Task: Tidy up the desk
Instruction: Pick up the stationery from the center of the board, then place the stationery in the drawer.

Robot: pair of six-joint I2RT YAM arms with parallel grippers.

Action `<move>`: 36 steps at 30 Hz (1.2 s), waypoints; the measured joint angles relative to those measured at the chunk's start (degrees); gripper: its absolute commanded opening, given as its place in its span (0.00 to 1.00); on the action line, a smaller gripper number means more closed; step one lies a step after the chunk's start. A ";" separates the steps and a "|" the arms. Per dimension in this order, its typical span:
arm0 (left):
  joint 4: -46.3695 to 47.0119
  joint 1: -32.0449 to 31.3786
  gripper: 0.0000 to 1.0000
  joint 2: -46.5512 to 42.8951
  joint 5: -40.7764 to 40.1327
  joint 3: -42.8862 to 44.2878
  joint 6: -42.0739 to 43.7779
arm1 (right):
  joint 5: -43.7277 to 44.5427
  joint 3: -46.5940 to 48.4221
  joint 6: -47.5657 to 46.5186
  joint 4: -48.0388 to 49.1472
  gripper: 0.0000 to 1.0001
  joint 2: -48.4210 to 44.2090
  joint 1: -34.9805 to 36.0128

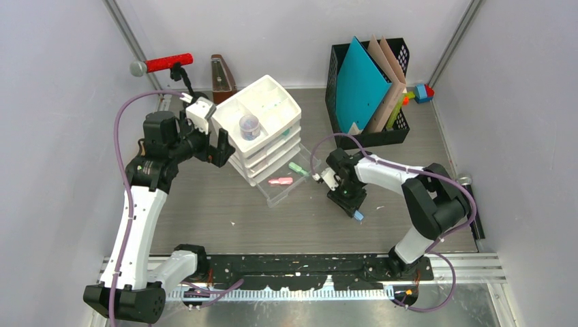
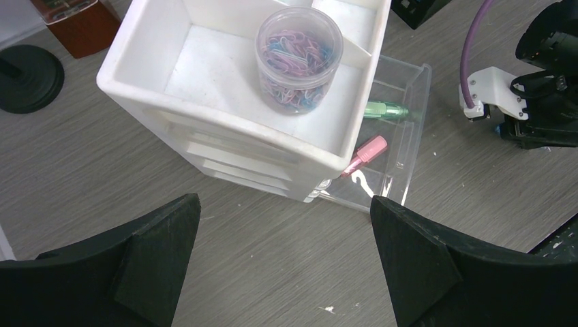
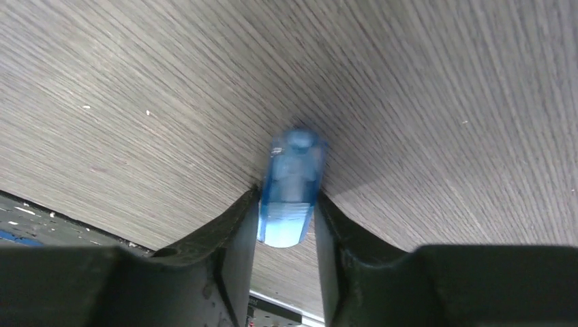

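Observation:
The desk (image 1: 225, 204) is a grey-brown wood-grain top. My right gripper (image 1: 354, 208) is shut on a translucent blue marker (image 3: 292, 187), which also shows in the top view (image 1: 358, 216) low over the desk right of centre. My left gripper (image 1: 217, 146) is open and empty, beside the left of a white drawer unit (image 1: 262, 129). In the left wrist view its fingers (image 2: 157, 238) frame bare desk (image 2: 272, 272) in front of the unit (image 2: 225, 102). A clear drawer (image 2: 402, 136) stands pulled out with a pink marker (image 2: 364, 155) and a green marker (image 2: 385, 110) inside.
A jar of coloured paper clips (image 2: 298, 58) sits in the unit's top tray. A black file holder (image 1: 371, 85) with teal and brown folders stands at the back right, coloured blocks (image 1: 421, 92) beside it. A brown box (image 1: 221, 78) and a red-handled tool (image 1: 163, 65) are at the back left.

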 measured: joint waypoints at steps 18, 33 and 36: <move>-0.02 0.00 1.00 -0.04 -0.26 0.00 0.13 | 9.62 22.95 -16.52 -4.22 0.01 0.37 10.58; -0.66 0.00 1.00 -1.73 -4.48 0.02 1.36 | 25.11 22.43 -43.28 15.56 0.20 9.40 22.51; -0.76 0.00 0.99 -1.73 -4.70 0.02 1.53 | 26.67 21.94 -45.97 18.53 0.28 10.23 23.17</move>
